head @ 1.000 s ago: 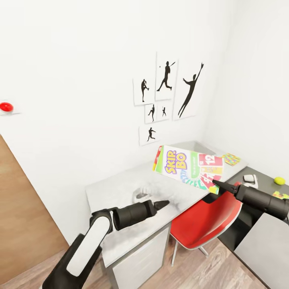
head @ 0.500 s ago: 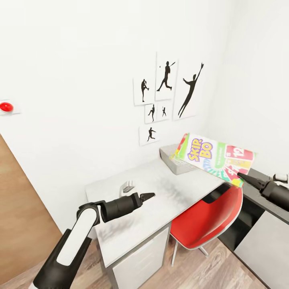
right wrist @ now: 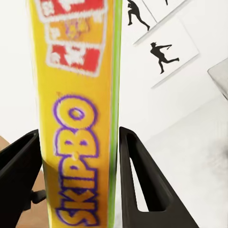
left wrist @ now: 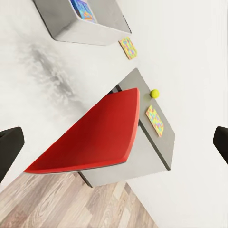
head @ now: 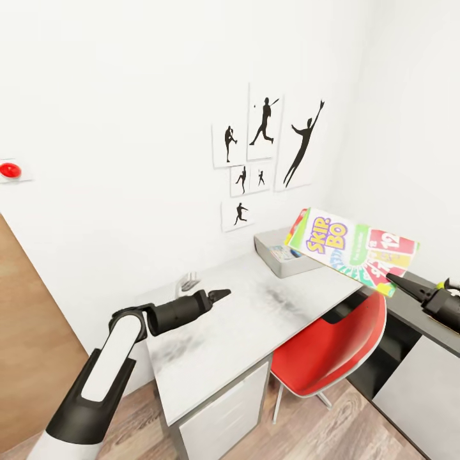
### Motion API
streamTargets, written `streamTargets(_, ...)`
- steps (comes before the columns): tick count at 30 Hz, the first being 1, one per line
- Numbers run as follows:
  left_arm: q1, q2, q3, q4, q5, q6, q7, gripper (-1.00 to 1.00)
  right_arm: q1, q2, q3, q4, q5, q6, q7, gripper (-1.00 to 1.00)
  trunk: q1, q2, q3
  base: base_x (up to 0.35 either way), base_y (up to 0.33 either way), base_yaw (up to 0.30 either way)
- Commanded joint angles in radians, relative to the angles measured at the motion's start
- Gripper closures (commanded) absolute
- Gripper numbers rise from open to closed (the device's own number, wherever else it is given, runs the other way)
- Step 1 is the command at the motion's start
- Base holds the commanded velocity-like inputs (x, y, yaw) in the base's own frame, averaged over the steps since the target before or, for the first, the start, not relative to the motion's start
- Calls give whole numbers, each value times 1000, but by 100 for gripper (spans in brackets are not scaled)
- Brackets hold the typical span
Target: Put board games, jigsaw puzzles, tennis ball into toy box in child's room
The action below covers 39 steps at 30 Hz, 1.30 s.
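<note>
At the far left of the head view a red button [head: 9,170] sits on the white wall [head: 128,128]; a wooden door [head: 32,332] stands below it. The left gripper [head: 220,294] hangs over the near part of the table [head: 255,319], empty, its jaws spread wide apart with nothing between them; in the left wrist view its two dark fingertips [left wrist: 10,147] stand at opposite edges, and between and beyond them lie the red chair [left wrist: 95,137], the dark wing of the table [left wrist: 156,142], a tennis ball [left wrist: 154,93] and two jigsaw puzzles, one [left wrist: 155,120] on the dark wing just beside the ball, the other [left wrist: 128,48] on the light top near the toy box [left wrist: 76,26]. Silhouette posters [head: 268,147] hang on the wall ahead of the left jaws. The toy box [head: 275,246] rests on the table against the wall, ahead of both grippers; a blue board game [left wrist: 83,9] lies inside it. The right gripper [head: 399,281] is clenched on the Skip-Bo box [head: 351,249]; it pinches the box at its lower right edge, and the box is held in the air, tilted, partly above the toy box and apart from the tabletop; in the right wrist view the box's yellow edge [right wrist: 78,118] stands between the two black fingers [right wrist: 137,175], both pressed against it.
</note>
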Motion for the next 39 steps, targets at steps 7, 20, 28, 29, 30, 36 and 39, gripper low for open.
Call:
streamTargets(7,-12,-6,11,-1,13,1,6,-100,-1,5,9,0,6,3,6,100,1,-2,-2,0,0,0)
streamTargets(20,-13,-9,7,-1,20,0,-140,-100,-1,0,27,-2,10,3,7,100,1,-2,-2,0,0,0)
streamTargets(28,-8,-3,14,-1,20,-1,-181,-100,0,0,28,-2,10,3,8,100,1,-2,-2,0,0,0)
streamTargets(29,-8,-3,14,0,20,-1,-182,-100,0,1,28,-2,10,3,9,100,1,-2,-2,0,0,0)
streamTargets(30,-8,-3,15,0,20,-1,-184,-100,0,2,29,-3,10,3,9,100,1,-2,-2,0,0,0)
streamTargets(36,-7,-7,14,0,21,-3,-180,-100,0,3,29,-3,10,3,9,100,1,-2,-2,0,0,0)
streamTargets(39,-7,-8,14,0,21,-4,-180,-100,0,3,29,-3,10,3,9,100,1,-2,-2,0,0,0)
